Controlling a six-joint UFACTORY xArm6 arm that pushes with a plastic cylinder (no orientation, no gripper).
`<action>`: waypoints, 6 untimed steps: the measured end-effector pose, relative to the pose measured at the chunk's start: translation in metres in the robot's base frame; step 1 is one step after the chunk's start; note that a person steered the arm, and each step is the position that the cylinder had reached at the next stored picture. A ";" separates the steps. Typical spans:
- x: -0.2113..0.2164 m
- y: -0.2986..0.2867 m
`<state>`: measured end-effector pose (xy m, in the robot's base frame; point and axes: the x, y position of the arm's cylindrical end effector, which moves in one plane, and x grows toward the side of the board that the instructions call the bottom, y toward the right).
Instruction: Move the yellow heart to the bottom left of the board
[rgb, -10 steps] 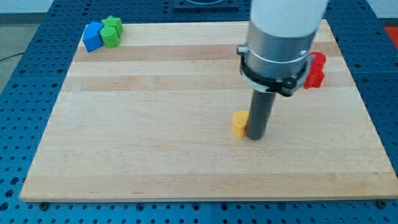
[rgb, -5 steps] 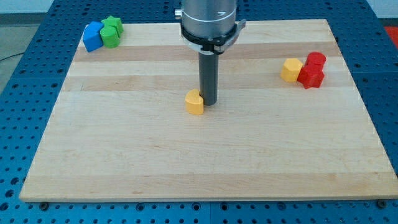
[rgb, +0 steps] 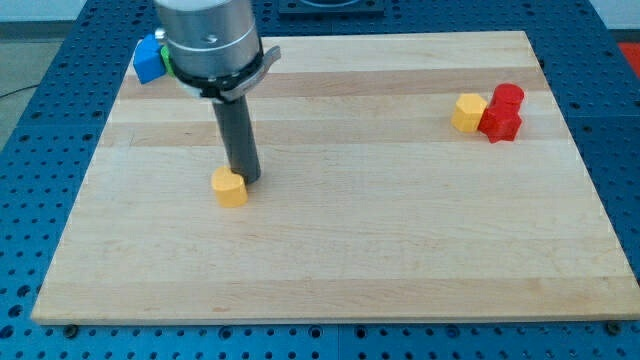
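The yellow heart (rgb: 230, 187) lies on the wooden board (rgb: 330, 250), left of the middle. My tip (rgb: 244, 179) touches the heart's upper right side. The arm's grey body rises above the rod toward the view's top left.
A blue block (rgb: 149, 58) sits at the board's top left, with a green block mostly hidden behind the arm. A yellow block (rgb: 467, 112) and two red blocks (rgb: 502, 112) sit together near the right edge.
My tip and the yellow heart have moved left across the board, from right of the middle to left of the middle. The arm now covers the green block.
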<state>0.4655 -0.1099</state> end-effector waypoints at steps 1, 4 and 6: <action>0.020 -0.016; 0.082 -0.052; 0.091 -0.079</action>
